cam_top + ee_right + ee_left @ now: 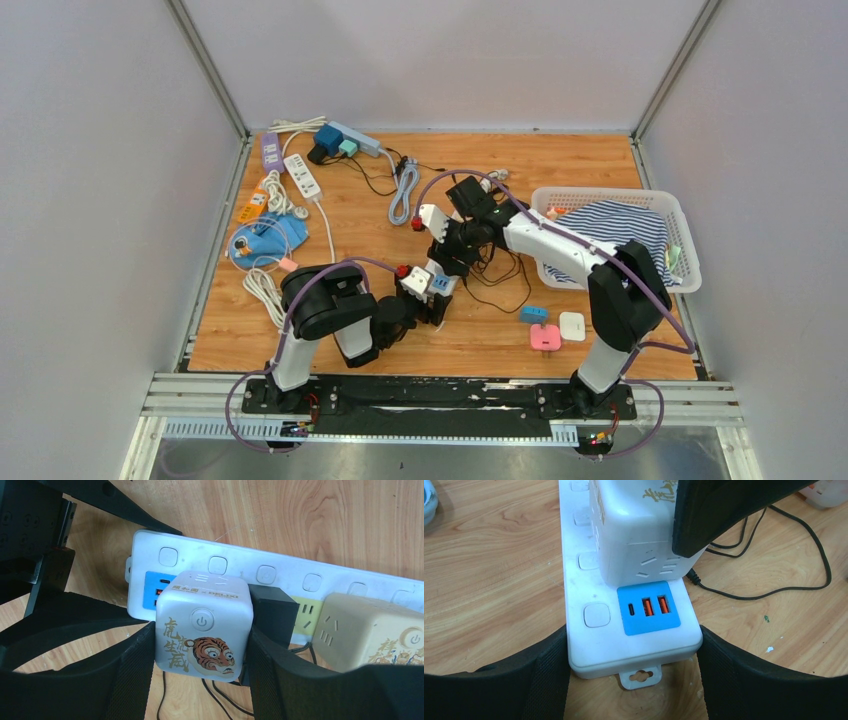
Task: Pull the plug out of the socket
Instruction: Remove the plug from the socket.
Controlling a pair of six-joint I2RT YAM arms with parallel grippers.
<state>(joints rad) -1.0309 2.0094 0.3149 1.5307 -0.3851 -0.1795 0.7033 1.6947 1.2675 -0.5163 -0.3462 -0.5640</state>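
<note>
The left tool (pixel 634 650) clamps the power strip (pixel 576 587); the right tool (pixel 200 650) pinches the tiger cube plug (pixel 200 605) (plugged in).

Desk (pixel 489 570): wood-grain board, smooth, low sheen.
Strip (pixel 639 647): white plastic, smooth, semi-gloss; USB panel (pixel 649 607) matt blue plastic.
Plug (pixel 202 625): glossy white plastic, printed tiger.
Pads (pixel 127 680): black, matt, fine woven texture.
Basket (pixel 600 192): white plastic lattice.
Cloth (pixel 620 225): striped fabric.

A white plastic cube plug (pixel 202 625) with tiger print, upright at frame centre, sits plugged into a long white plastic power strip (pixel 240 562).
</note>
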